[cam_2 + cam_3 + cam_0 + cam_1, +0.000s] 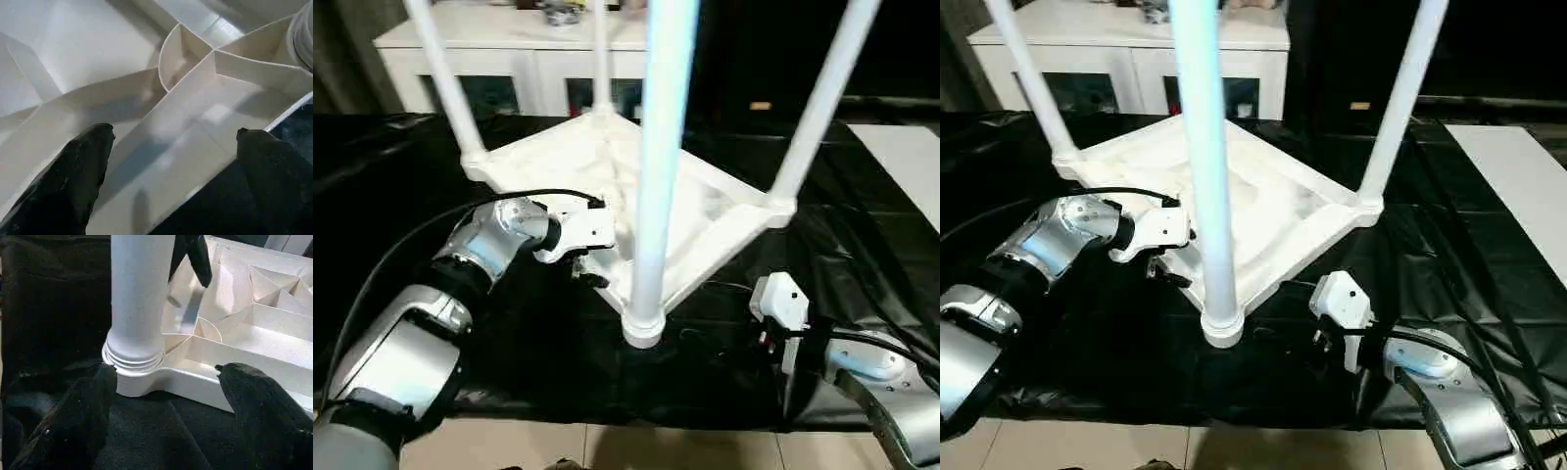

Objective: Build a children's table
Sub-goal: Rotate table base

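All four legs look seated, so with my left gripper (590,271) spread wide over the tabletop (705,211) rim and my right gripper (166,382) wide before the near leg (139,293), I'd next grip to flip it.

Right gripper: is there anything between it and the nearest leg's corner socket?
No. In the right wrist view the open right gripper faces the corner socket with bare black table cover between them.

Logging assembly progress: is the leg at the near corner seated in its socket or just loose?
Seated, it seems. The near leg stands upright with its ringed base down in the tabletop corner socket. Whether it is fully tightened, cannot tell.
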Controlling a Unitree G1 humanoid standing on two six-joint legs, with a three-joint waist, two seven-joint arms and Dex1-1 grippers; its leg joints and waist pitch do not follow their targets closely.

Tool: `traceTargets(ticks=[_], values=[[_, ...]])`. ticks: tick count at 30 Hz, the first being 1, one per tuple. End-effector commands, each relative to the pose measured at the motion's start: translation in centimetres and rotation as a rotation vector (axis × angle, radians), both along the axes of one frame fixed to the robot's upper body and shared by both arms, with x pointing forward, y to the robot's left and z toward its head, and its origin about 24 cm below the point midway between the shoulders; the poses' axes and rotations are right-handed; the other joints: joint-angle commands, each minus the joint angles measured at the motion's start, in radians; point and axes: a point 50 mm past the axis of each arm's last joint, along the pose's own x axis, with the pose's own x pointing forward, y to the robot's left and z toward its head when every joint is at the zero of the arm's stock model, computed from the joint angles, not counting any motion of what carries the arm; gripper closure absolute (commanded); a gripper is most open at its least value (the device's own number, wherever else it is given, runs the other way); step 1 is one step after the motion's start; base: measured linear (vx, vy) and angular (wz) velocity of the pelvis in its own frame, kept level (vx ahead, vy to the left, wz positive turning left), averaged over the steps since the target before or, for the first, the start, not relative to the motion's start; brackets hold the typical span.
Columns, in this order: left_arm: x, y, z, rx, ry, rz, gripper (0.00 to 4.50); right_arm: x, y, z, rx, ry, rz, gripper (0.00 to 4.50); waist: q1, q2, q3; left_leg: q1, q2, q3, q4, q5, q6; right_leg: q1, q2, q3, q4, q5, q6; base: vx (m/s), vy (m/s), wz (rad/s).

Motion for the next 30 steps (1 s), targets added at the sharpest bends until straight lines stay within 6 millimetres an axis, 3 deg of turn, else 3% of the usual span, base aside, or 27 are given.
traceTargets(ticks=[1,3,5,7,10,14,18,20,23,25,30], values=[[0.2,0.1,0.4,-0.025,0.006,0.017,0.02,0.2,-0.4,0.6,-0.001,-0.024,-0.022,0.75,0.008,-0.014,-0.051,0.025,0.109,-0.055,-0.097,-0.326,-0.001,0.007,-0.106,0.056,-0.094,-0.197,-0.241,0.0,0.0,0.0],[0.3,0.3,1.1,-0.04,0.018,0.014,0.02,0.1,-0.3,0.6,0.001,-0.021,-0.018,0.75,0.012,-0.017,-0.055,0.021,0.111,-0.053,-0.096,-0.275,0.016,0.013,-0.105,0.053,-0.085,-0.122,-0.253,0.0,0.0,0.0],[0.3,0.9,2.0,-0.036,0.047,0.008,0.02,0.0,-0.3,0.6,0.003,-0.015,-0.009,0.75,0.017,-0.019,-0.065,0.019,0.111,-0.05,-0.089,-0.191,0.047,0.015,-0.105,0.05,-0.07,0.009,-0.269,0.0,0.0,0.0],[0.2,1.4,2.6,-0.013,0.072,0.005,0.02,0.0,-0.3,0.6,0.004,-0.013,-0.005,0.75,0.018,-0.018,-0.068,0.012,0.108,-0.046,-0.078,-0.103,0.102,0.012,-0.102,0.045,-0.056,0.152,-0.285,0.0,0.0,0.0],[0.1,1.8,2.8,0.015,0.091,-0.004,0.02,-0.1,-0.2,0.5,0.006,-0.011,-0.001,0.75,0.021,-0.019,-0.063,0.011,0.109,-0.045,-0.079,-0.136,0.109,0.013,-0.106,0.044,-0.062,0.097,-0.29,0.0,0.0,0.0],[-0.2,1.5,2.9,0.002,0.117,-0.043,0.02,-0.2,0.0,0.5,0.013,-0.006,0.009,0.75,0.024,-0.016,-0.055,0.018,0.116,-0.045,-0.09,-0.222,0.062,0.008,-0.104,0.047,-0.074,-0.046,-0.283,0.0,0.0,0.0],[-0.3,0.5,2.0,0.027,0.085,-0.073,0.02,-0.4,0.2,0.4,0.01,0.007,0.029,0.75,0.031,-0.019,-0.053,0.022,0.116,-0.042,-0.093,-0.259,0.034,0.005,-0.107,0.05,-0.08,-0.093,-0.269,0.0,0.0,0.0],[-0.3,-0.5,0.7,0.069,0.034,-0.088,0.02,-0.7,0.4,0.3,0.0,0.018,0.052,0.75,0.037,-0.019,-0.055,0.021,0.115,-0.039,-0.09,-0.243,0.037,0.005,-0.106,0.05,-0.081,-0.078,-0.257,0.0,0.0,0.0],[-0.3,-0.8,0.0,0.087,0.022,-0.089,0.02,-0.8,0.5,0.3,-0.005,0.021,0.058,0.75,0.037,-0.021,-0.058,0.017,0.116,-0.038,-0.09,-0.218,0.048,0.008,-0.106,0.048,-0.078,-0.05,-0.248,0.0,0.0,0.0],[-0.6,-0.8,-1.5,0.144,0.037,-0.104,0.02,-1.0,0.5,0.2,-0.013,0.027,0.066,0.75,0.036,-0.017,-0.059,0.016,0.115,-0.039,-0.089,-0.21,0.057,0.008,-0.106,0.046,-0.076,-0.027,-0.241,0.0,0.0,0.0],[-0.8,-1.0,-2.2,0.154,0.028,-0.107,0.02,-1.1,0.4,0.1,-0.016,0.03,0.066,0.75,0.038,-0.021,-0.061,0.015,0.115,-0.037,-0.086,-0.204,0.066,0.01,-0.111,0.046,-0.075,-0.002,-0.255,0.0,0.0,0.0]])
